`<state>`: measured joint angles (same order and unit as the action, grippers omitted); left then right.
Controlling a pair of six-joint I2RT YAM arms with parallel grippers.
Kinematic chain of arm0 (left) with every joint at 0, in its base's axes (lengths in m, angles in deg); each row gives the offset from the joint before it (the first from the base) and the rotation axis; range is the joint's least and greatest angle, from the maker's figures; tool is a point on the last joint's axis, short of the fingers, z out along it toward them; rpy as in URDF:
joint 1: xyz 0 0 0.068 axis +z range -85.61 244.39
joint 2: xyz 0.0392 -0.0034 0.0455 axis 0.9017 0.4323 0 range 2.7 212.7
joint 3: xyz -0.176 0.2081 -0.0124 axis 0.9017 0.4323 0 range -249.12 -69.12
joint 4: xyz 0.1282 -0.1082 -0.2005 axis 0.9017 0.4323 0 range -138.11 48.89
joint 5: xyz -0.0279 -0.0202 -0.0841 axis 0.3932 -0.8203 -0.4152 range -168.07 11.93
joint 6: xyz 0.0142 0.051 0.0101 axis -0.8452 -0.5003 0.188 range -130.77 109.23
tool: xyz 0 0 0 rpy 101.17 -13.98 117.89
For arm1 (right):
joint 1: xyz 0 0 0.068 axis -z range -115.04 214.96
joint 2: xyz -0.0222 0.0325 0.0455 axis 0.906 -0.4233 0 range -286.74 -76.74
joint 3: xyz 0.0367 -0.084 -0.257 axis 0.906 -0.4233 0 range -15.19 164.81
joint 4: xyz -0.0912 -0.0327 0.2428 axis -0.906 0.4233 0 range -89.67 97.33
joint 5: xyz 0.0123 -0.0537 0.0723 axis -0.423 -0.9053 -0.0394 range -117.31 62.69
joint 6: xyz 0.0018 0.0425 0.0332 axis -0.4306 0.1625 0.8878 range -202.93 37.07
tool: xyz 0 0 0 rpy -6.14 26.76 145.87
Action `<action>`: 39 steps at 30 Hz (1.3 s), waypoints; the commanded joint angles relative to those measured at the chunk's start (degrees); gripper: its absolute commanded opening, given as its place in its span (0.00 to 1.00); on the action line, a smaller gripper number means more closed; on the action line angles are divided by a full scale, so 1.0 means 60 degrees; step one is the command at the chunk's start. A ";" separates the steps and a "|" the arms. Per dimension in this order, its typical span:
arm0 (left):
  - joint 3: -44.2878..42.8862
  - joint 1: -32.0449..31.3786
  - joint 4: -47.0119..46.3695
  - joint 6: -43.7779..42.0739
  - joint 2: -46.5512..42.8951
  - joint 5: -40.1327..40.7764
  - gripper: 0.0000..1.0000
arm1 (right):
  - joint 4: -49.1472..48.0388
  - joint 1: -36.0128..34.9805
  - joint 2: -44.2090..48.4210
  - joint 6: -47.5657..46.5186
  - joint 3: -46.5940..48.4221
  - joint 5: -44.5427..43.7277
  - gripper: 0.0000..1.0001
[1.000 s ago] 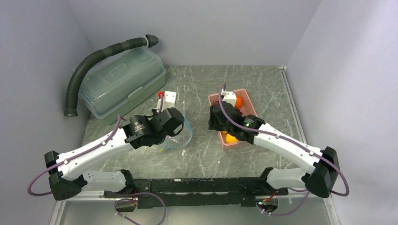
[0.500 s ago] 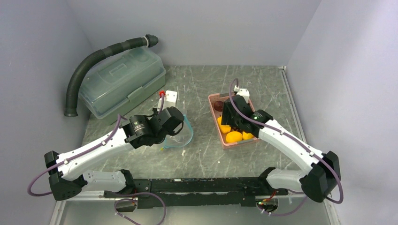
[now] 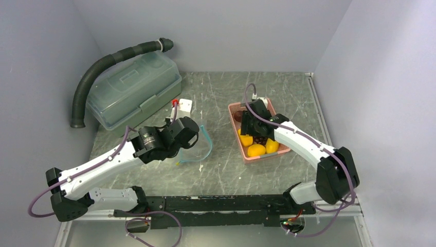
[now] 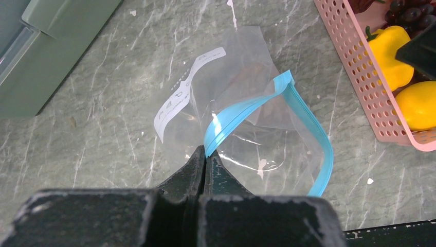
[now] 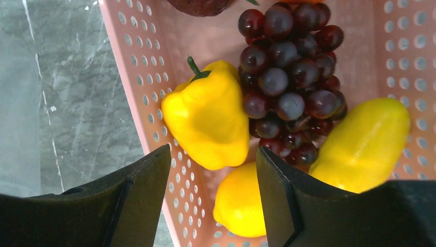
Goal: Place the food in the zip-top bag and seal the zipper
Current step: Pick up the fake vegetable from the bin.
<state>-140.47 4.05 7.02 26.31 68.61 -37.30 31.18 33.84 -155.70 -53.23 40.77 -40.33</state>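
The clear zip-top bag (image 4: 247, 87) with a white label (image 4: 185, 92) lies on the table, its mouth gaping. My left gripper (image 4: 205, 154) is shut on the teal zipper (image 4: 308, 134) at its near end. In the top view the left gripper (image 3: 191, 145) sits at the bag (image 3: 201, 149). My right gripper (image 5: 213, 154) is open and empty, hovering over the pink basket (image 5: 139, 56). In the basket lie three yellow pieces (image 5: 208, 121), a grape bunch (image 5: 290, 77) and a dark reddish fruit (image 5: 200, 4). The right gripper (image 3: 252, 131) hides the orange in the top view.
A green-grey lidded box (image 3: 133, 90) stands at the back left with a black ribbed hose (image 3: 103, 64) over it. A small white block with a red cap (image 3: 184, 107) is part of my left wrist. The pink basket (image 3: 234, 110) stands right of the bag.
My right arm has swung from the basket's left side to over its middle, and its elbow has drawn in. The orange is now hidden. My left gripper still holds the zipper, barely moved.
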 commanded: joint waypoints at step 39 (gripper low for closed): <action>-0.0237 0.0110 0.0025 0.0105 0.0023 -0.0131 0.00 | -0.1826 0.0639 -0.2523 -0.0318 -0.0056 0.1479 0.76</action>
<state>-140.47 4.45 7.41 26.46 68.56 -37.82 18.48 37.78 -168.99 -53.52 41.73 -31.74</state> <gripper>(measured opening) 0.013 0.758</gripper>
